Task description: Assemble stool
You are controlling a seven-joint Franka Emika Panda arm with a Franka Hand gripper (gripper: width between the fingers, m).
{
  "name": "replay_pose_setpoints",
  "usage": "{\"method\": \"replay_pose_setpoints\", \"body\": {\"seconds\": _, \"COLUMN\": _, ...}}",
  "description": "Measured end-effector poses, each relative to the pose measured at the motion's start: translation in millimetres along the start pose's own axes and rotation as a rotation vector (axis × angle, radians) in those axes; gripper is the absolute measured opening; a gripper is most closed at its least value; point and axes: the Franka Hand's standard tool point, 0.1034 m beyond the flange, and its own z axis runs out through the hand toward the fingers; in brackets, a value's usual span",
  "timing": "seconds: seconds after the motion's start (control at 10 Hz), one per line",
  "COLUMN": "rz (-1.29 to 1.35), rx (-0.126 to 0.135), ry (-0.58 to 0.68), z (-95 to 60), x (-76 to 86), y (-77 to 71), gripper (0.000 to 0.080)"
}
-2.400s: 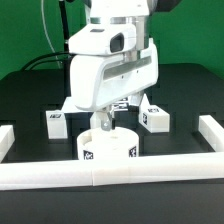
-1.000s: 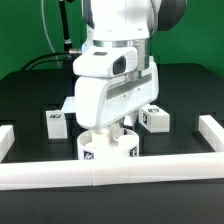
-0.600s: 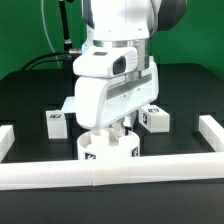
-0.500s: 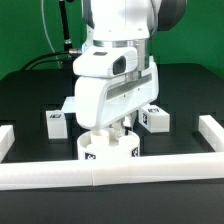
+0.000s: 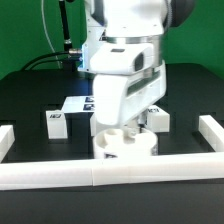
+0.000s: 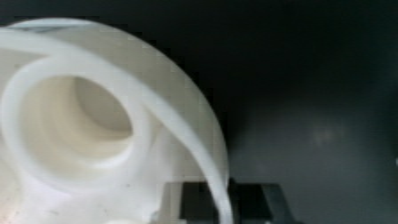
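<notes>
gripping seat (image 5: 126,147) rim, hand (image 6: 228,198) closed on it; seat flat, hollow face up, axis vertical

Plain green backdrop (image 5: 25,30) fills everything behind the gripper (image 5: 125,132), lit pretty evenly. Underneath it there's a matte black table (image 5: 30,100), boxed in by white border rails (image 5: 110,176) in front and off to both sides. Dark cables (image 5: 62,35) hang further back.

The white round seat (image 5: 125,146) lies by the table's (image 5: 30,95) front edge. Behind it stand a tagged leg block (image 5: 56,122) and, well apart, another leg block (image 5: 157,119).
</notes>
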Motion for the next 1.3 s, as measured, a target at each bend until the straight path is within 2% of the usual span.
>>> {"method": "replay_pose_setpoints", "body": {"seconds": 0.1, "rz": -0.019, "rx": 0.000, "ry": -0.002, "z": 1.3, "x": -6.4, "y": 0.8, "gripper": 0.0028}}
{"method": "replay_pose_setpoints", "body": {"seconds": 0.4, "rz": -0.012, "rx": 0.002, "ry": -0.002, "z": 2.4, "x": -6.2, "y": 0.2, "gripper": 0.0028}}
{"method": "replay_pose_setpoints", "body": {"seconds": 0.5, "rz": -0.026, "rx": -0.002, "ry": 0.001, "z": 1.7, "x": -1.6, "y": -1.1, "gripper": 0.0028}}
{"method": "replay_pose_setpoints", "body": {"seconds": 0.6, "rz": -0.099, "rx": -0.020, "ry": 0.025, "z": -1.6, "x": 24.9, "y": -11.4, "gripper": 0.0028}}
{"method": "replay_pose_setpoints", "body": {"seconds": 0.8, "rz": -0.153, "rx": -0.011, "ry": 0.043, "z": -4.4, "x": 61.3, "y": -29.2, "gripper": 0.0028}}
{"method": "replay_pose_setpoints", "body": {"seconds": 0.9, "rz": -0.175, "rx": -0.003, "ry": 0.041, "z": -3.8, "x": 73.5, "y": -34.6, "gripper": 0.0028}}
{"method": "replay_pose_setpoints", "body": {"seconds": 1.1, "rz": -0.158, "rx": 0.012, "ry": 0.021, "z": -0.8, "x": 71.3, "y": -34.1, "gripper": 0.0028}}
{"method": "replay_pose_setpoints", "body": {"seconds": 1.3, "rz": -0.173, "rx": 0.025, "ry": 0.016, "z": 9.8, "x": 66.1, "y": -33.4, "gripper": 0.0028}}
